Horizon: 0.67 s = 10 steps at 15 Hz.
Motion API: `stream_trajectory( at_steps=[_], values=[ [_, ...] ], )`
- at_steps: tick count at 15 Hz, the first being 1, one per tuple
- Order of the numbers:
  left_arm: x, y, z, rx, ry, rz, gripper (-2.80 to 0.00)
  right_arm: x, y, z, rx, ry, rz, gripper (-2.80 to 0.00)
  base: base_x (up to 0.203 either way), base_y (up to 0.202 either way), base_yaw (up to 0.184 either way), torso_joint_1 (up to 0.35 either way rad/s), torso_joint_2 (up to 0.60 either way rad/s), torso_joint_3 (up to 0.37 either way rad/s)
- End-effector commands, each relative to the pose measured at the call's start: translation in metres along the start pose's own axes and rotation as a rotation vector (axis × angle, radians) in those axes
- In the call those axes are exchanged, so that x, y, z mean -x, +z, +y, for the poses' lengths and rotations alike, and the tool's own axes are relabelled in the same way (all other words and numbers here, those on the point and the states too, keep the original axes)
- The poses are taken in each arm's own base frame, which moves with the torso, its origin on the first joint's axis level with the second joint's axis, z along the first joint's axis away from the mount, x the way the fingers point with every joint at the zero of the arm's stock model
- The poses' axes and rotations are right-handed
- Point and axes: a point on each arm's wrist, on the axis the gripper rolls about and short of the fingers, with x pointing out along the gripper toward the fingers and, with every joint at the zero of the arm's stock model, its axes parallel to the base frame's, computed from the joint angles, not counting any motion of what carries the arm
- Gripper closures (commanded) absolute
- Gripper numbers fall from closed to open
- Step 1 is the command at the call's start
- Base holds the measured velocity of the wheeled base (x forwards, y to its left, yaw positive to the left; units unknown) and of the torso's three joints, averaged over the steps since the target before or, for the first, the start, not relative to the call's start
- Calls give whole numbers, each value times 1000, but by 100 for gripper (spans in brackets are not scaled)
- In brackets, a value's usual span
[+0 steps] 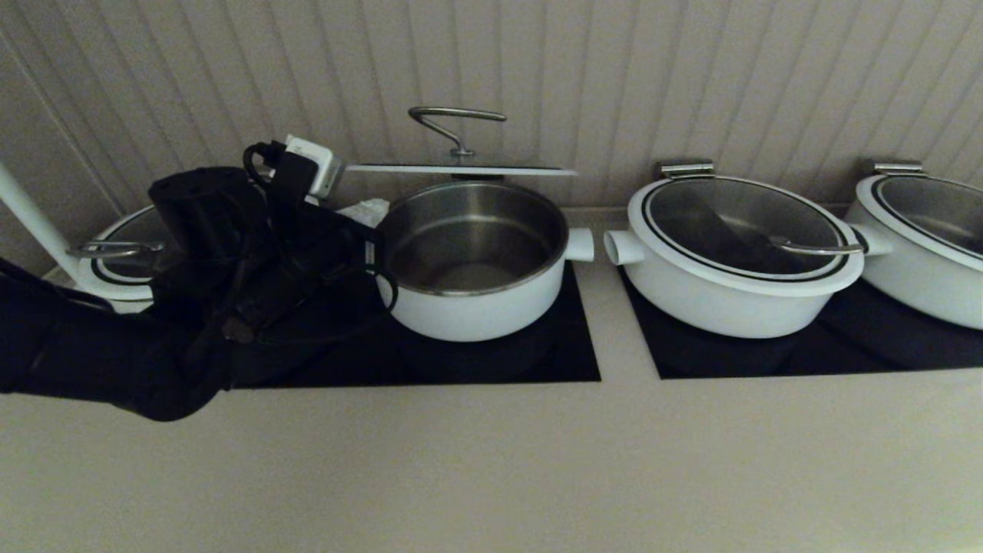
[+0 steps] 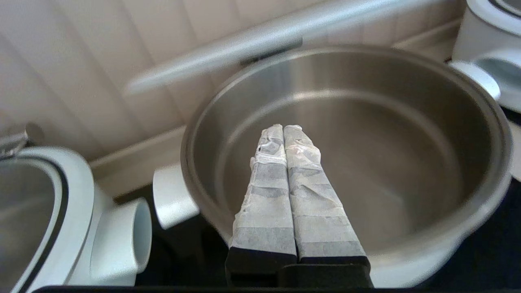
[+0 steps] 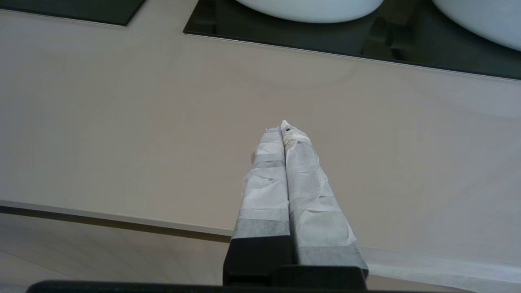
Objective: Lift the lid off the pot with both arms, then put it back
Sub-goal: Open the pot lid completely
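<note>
Lid (image 1: pixel 461 168) propped upright-ish behind pot (image 1: pixel 476 261), level above rim, clearing steel bowl; left gripper (image 2: pixel 283 134) over pot mouth, fingers pressed together, empty; right gripper (image 3: pixel 285 130) closed, parked over counter (image 3: pixel 122 122); replacing lid looks next.

A wider, shallower white pot (image 1: pixel 729 269) stands right of centre on a black cooktop panel (image 1: pixel 806 346), its glass lid (image 1: pixel 741 223) on, with a steel handle near the near-right rim. Farther right, another lidded white pot (image 1: pixel 925 246) shares that panel. At far left a third lidded pot (image 1: pixel 123 265) sits partly hidden. A second black panel (image 1: pixel 553 353) lies left of centre. The beige counter (image 1: pixel 491 461) spreads nearer, and a ribbed wall (image 1: pixel 614 77) rises behind.
</note>
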Motion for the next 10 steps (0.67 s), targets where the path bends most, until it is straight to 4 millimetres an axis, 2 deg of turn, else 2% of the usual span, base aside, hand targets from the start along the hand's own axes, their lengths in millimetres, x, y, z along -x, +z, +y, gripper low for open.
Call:
stream_trajectory(
  at_steps=[1,10],
  values=[
    [-13,-1,0,-2,4,-17,0,0,0,0,0,1,1,0,0,0,0,0,0,0],
    [-37,25,8,-22,34,-136,0,0,0,0,0,1,0,0,0,0,0,0,0,0]
  ],
)
